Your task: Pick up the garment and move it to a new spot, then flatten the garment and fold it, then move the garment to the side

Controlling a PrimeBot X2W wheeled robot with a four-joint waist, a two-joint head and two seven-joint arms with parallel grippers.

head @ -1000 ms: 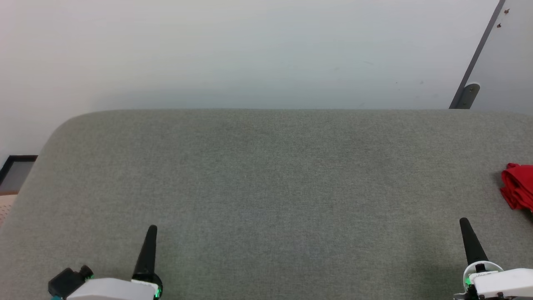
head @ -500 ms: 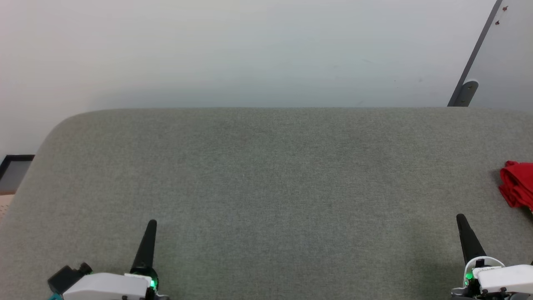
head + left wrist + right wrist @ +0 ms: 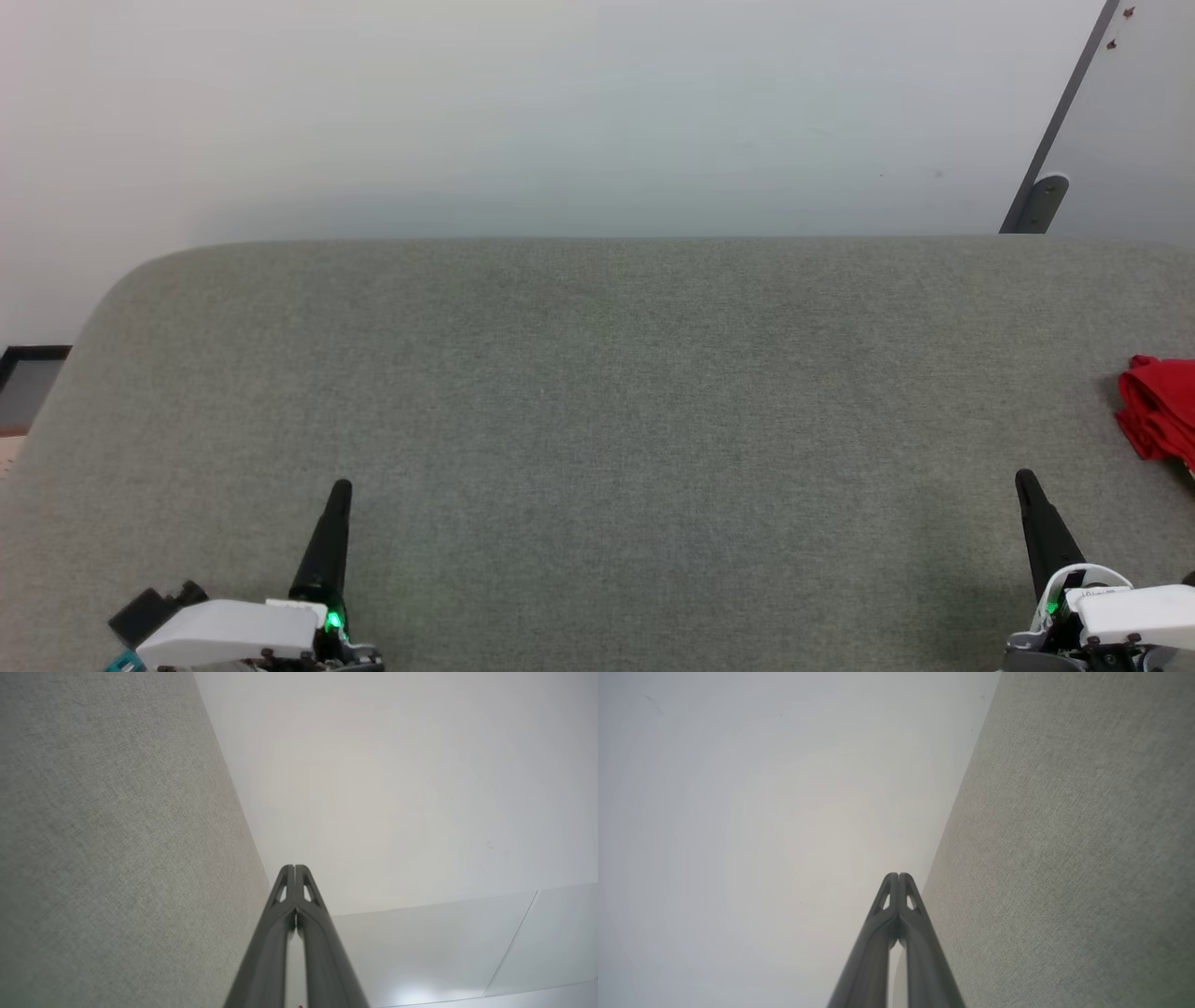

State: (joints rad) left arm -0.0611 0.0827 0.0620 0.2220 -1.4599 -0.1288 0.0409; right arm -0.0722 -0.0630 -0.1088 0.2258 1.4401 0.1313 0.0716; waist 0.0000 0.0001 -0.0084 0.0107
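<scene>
The left hand (image 3: 340, 487) and the right hand (image 3: 1025, 478), each with fingers pressed together on nothing, hover over the near side of the grey fabric worktop (image 3: 597, 373), while the garment (image 3: 1159, 420) lies bunched toward the worktop's right end.

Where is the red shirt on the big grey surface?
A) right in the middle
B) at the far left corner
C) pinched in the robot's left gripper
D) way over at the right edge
D: the garment lies bunched at the right edge of the grey surface, a little past the shut, empty right gripper.
</scene>
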